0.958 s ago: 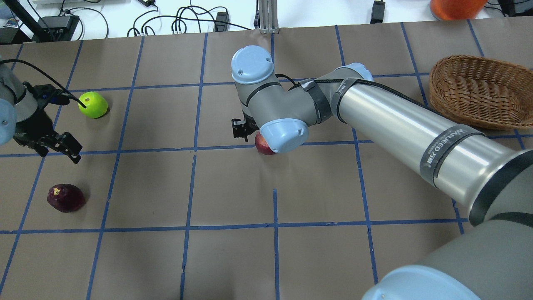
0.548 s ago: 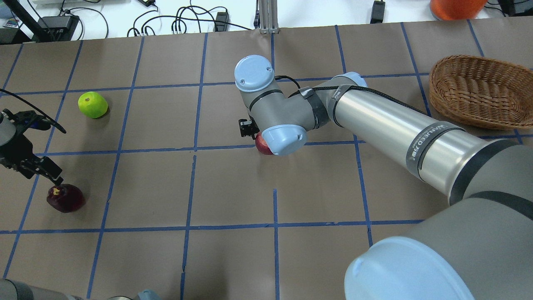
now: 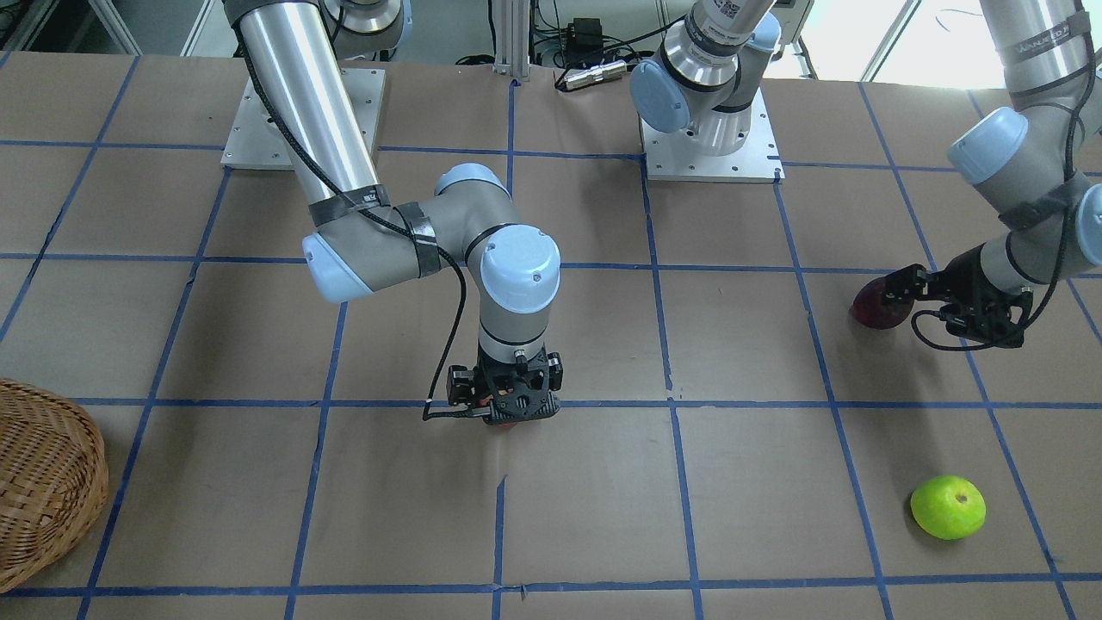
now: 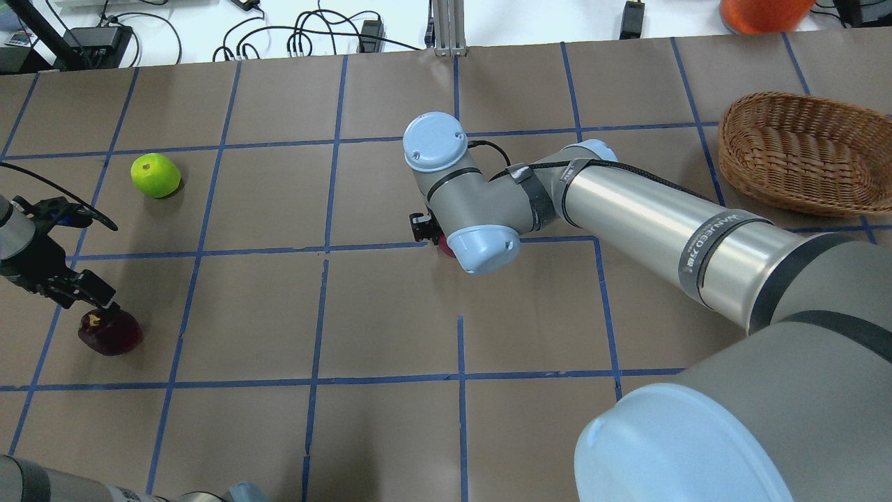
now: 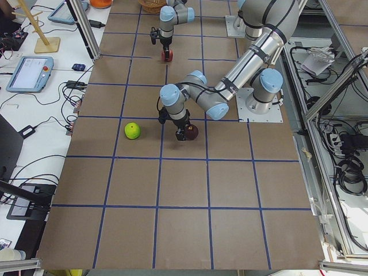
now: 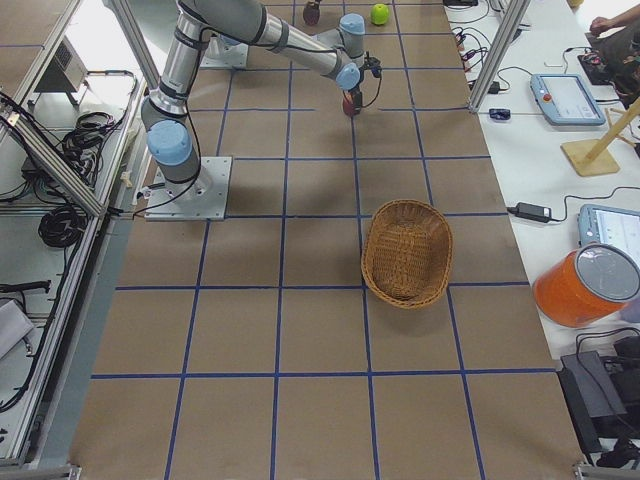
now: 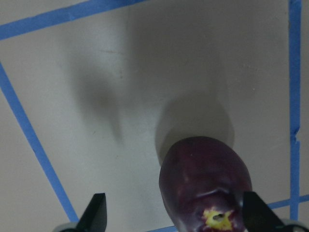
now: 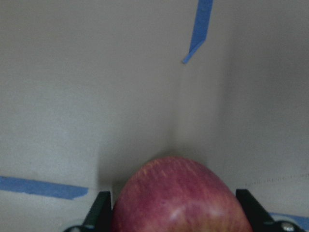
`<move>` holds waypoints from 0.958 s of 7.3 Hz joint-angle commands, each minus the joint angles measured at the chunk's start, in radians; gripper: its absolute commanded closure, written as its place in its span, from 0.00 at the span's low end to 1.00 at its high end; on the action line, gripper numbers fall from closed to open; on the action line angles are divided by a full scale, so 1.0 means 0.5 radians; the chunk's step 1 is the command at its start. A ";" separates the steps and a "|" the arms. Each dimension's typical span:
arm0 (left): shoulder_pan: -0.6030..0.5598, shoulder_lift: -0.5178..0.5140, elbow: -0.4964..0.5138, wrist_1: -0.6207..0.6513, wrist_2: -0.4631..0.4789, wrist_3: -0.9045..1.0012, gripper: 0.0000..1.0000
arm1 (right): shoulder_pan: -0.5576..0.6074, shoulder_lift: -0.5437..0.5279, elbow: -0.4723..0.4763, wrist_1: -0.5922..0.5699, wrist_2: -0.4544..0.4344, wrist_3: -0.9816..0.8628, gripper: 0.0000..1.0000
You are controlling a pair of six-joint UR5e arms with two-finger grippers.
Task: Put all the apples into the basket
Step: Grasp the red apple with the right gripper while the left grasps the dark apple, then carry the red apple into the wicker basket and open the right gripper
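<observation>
The red apple (image 8: pixel 176 198) rests on the table mid-table, and only a sliver of it (image 4: pixel 446 247) shows under the right wrist. My right gripper (image 8: pixel 176 210) is open, straddling it with its fingers close to both sides. The dark maroon apple (image 4: pixel 110 333) lies at the near left. My left gripper (image 4: pixel 94 296) hangs open just above it, and the apple (image 7: pixel 207 188) sits nearer one fingertip. The green apple (image 4: pixel 156 175) lies alone at the far left. The wicker basket (image 4: pixel 766 104) stands at the far right with nothing visible inside.
Blue tape lines grid the brown table cover. Cables, power bricks and an aluminium post (image 4: pixel 446 28) line the far edge. An orange container (image 4: pixel 763 12) stands beyond the basket. The right arm's long silver link (image 4: pixel 648 216) spans the table's right half.
My left gripper moved from beside the green apple toward the near edge and came down over the maroon apple. The right wrist dropped lower over the red apple and now hides most of it.
</observation>
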 commanded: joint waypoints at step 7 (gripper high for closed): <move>-0.015 -0.046 -0.163 0.208 0.116 -0.062 0.58 | -1.515 -0.653 -0.059 0.635 -0.038 -1.966 1.00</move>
